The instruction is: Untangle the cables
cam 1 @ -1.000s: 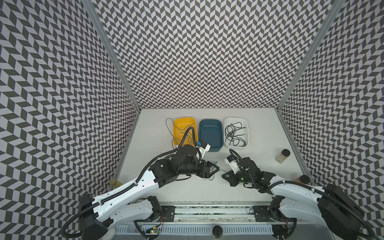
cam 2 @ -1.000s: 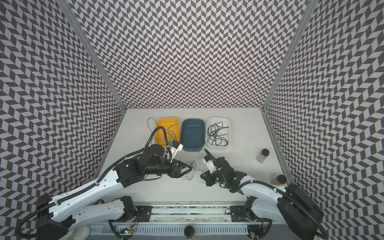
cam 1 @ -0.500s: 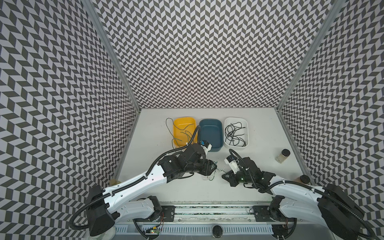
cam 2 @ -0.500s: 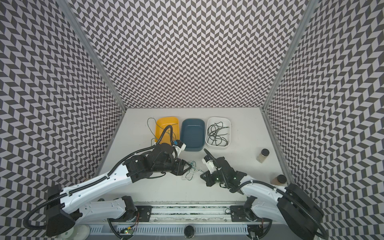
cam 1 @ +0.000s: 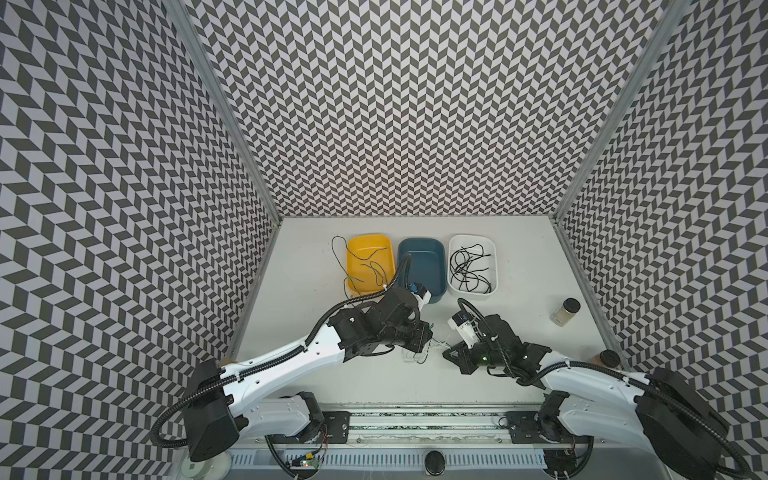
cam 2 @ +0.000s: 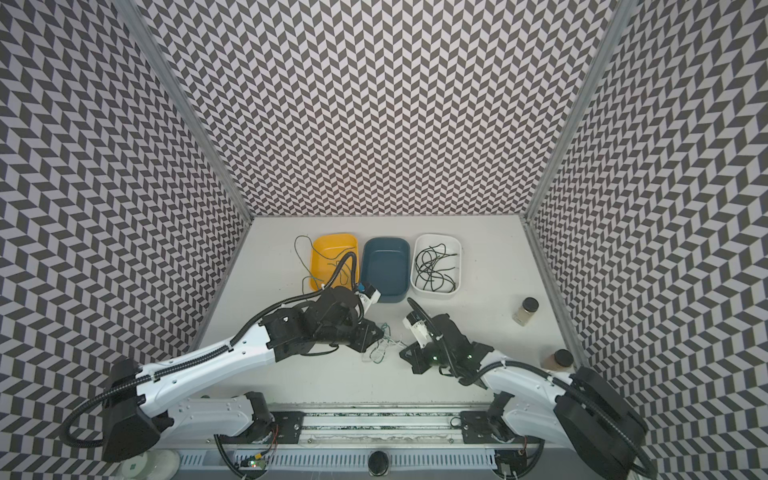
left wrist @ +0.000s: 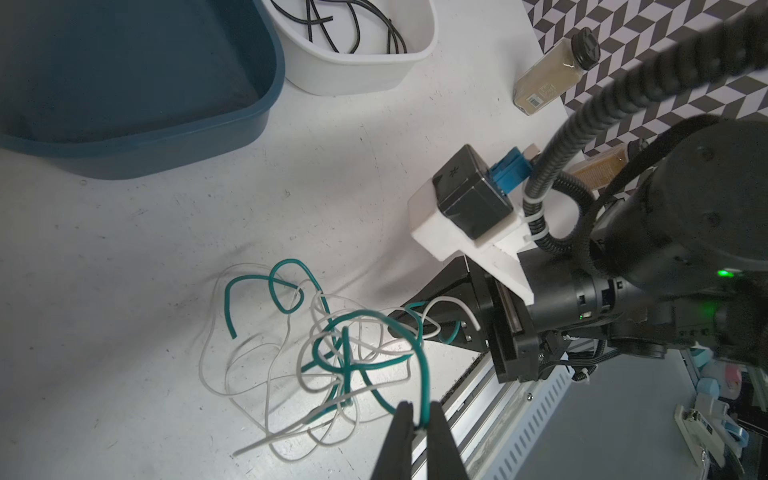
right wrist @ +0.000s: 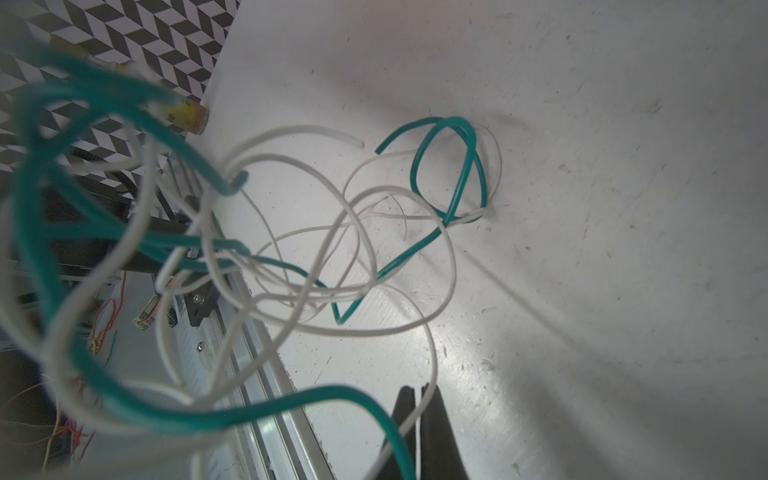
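We've got the left gripper (left wrist: 420,409) with fingers (left wrist: 397,440) pinching a teal cable (left wrist: 426,374) and the right gripper (right wrist: 419,399) nipping a white cable (right wrist: 434,357) likewise, the tangle (left wrist: 345,357) slumped on the table (left wrist: 145,257) between them, set, we reckon, to draw strands apart.

One bench (cam 1: 299,291) carried three trays: one yellow tray (cam 1: 370,237), one blue tray (cam 1: 422,266) and one white tray (cam 1: 471,237). At least three jars stood on it, one pale-filled jar (cam 1: 566,316), one brown-filled jar (cam 2: 557,360) and one yellow jar. There were two arms with one claw each: the left claw (left wrist: 420,419) and the right claw (right wrist: 419,395). The cables came in three colours. Several black cables (cam 1: 464,266) lay too looped to count. At least two green cables (cam 1: 376,268) showed at the yellow tray. One tangle (left wrist: 340,353) mixed green and white strands, and their number could not be told.
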{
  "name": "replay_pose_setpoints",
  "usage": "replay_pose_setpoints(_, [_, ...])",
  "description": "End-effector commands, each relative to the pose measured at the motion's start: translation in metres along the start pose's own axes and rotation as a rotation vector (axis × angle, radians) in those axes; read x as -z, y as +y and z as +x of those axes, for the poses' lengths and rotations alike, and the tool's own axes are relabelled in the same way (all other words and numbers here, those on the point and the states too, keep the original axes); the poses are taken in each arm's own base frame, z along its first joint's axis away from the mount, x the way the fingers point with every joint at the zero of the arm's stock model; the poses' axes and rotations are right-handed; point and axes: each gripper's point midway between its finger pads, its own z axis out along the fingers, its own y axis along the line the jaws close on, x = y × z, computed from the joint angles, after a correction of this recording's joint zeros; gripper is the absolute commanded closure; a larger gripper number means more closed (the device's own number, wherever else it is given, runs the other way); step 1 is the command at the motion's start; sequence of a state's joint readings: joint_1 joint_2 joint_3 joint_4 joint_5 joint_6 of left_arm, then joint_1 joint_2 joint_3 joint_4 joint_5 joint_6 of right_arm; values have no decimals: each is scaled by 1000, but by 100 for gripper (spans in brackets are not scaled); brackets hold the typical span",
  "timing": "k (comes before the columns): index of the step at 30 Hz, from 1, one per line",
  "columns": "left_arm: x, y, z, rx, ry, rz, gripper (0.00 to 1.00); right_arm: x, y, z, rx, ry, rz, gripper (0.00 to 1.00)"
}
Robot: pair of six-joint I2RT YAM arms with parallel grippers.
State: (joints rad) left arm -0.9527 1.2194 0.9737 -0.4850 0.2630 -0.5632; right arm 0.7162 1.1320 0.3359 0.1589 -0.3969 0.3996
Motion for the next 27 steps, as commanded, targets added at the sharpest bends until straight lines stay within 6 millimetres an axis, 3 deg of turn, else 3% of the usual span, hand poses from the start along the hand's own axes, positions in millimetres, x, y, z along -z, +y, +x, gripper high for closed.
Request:
replay_pose_setpoints(1, [-2,-8,-10,-15,-16,14,100,4,17,-18,53,-57,-55,100])
replay_pose_setpoints(4, [2,-5,-11,-19,-28,-4,100,9,16,-20,54,-68,-40,97])
replay_pose_setpoints(6, [9,0,-14,-11,-52,-29,100,14,16,-21,51,-76,-25,87])
replay_pose_setpoints(10, [30,12,-21,52,-140,-69,100,37,15,-34,28,-149,38,54])
replay_pose_setpoints(13, [46,10,-28,100,-232,-24,100,57,19,-43,29,-220,53,42])
replay_pose_setpoints(17, [59,1,-33,122,-287,28,100,80,37,-54,18,-323,-19,39])
replay_pose_setpoints(20, [61,-5,-35,145,-294,62,100,89,65,-58,34,-352,-173,42])
replay_pose_setpoints(22, [62,-12,-37,160,-299,105,100,89,82,-58,40,-336,-261,45])
replay_pose_setpoints(27, [64,-19,-40,183,-306,141,100,77,90,-59,19,-300,-294,50])
